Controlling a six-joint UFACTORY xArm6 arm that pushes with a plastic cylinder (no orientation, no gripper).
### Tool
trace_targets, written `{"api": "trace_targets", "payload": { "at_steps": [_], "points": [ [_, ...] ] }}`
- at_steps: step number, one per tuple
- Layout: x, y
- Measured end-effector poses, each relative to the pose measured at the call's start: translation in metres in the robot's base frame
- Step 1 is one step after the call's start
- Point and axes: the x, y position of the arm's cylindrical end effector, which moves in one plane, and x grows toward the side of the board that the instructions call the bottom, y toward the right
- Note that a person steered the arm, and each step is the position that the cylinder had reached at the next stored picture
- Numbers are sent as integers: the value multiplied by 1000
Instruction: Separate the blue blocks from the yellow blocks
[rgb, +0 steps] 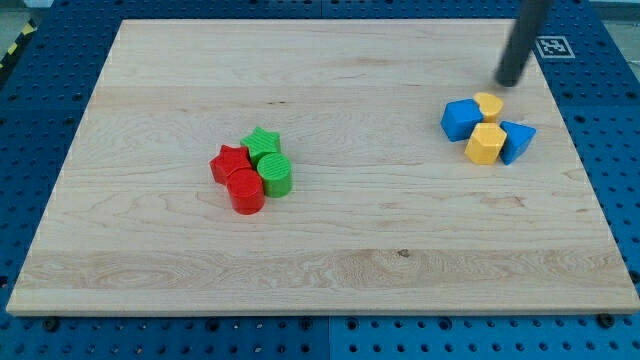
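Two blue and two yellow blocks sit in a tight cluster at the view's right. A blue cube-like block (461, 119) is on the cluster's left, touching a small yellow rounded block (489, 105) at its top. A yellow hexagonal block (485, 144) lies below, against a blue wedge-shaped block (516, 140) on the right. My tip (509, 82) stands just above the cluster, a little up and to the right of the small yellow block, apart from it.
A second cluster lies left of centre: a green star (262, 143), a green cylinder (274, 174), a red star (229, 163) and a red cylinder (246, 191), all touching. The wooden board (320, 270) rests on a blue perforated table.
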Motion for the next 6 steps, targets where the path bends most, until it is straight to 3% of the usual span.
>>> {"api": "trace_targets", "payload": {
  "at_steps": [1, 2, 3, 6],
  "points": [
    [58, 31],
    [120, 28],
    [130, 14],
    [99, -62]
  ]
}}
